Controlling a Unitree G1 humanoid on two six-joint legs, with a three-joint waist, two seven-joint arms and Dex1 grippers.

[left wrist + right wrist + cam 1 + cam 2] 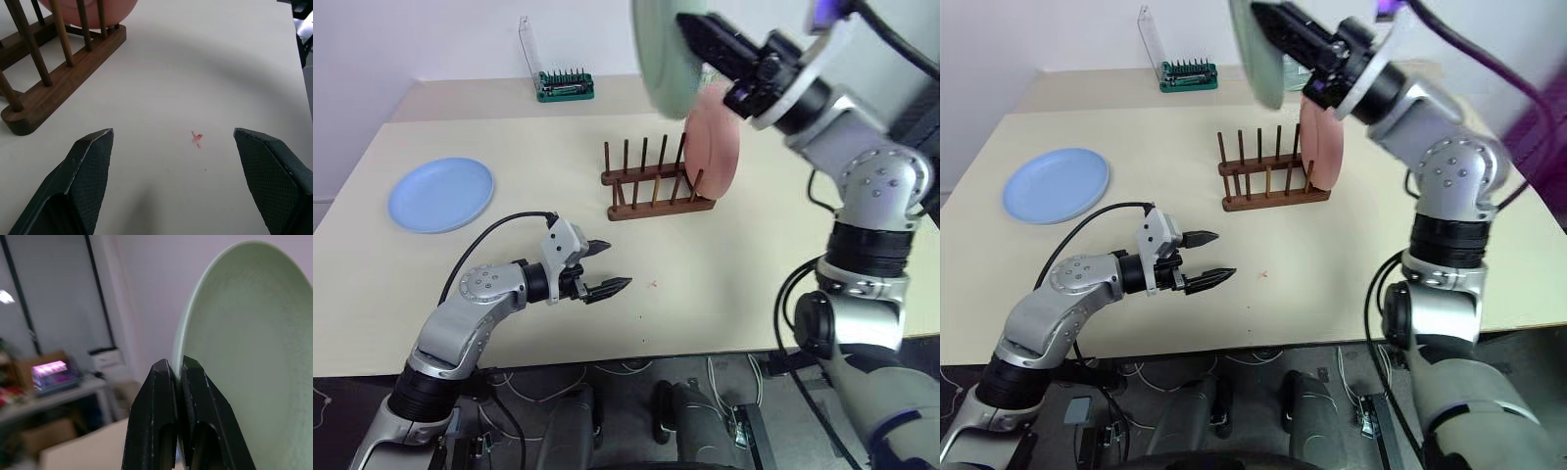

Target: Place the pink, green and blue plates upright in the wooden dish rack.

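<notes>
Right claw (178,369) clenched on the rim of the green plate (254,357), raised above the wooden dish rack (651,181). Pink plate (715,137) upright in the rack's right end. Blue plate (440,194) flat on tabletop (724,264), far left. Left claw (604,266) released, low over the tabletop.

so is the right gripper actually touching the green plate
Touching. In the right wrist view the right gripper is shut on the rim of the green plate, one finger on each side; the left eye view shows the plate lifted off the table.
</notes>
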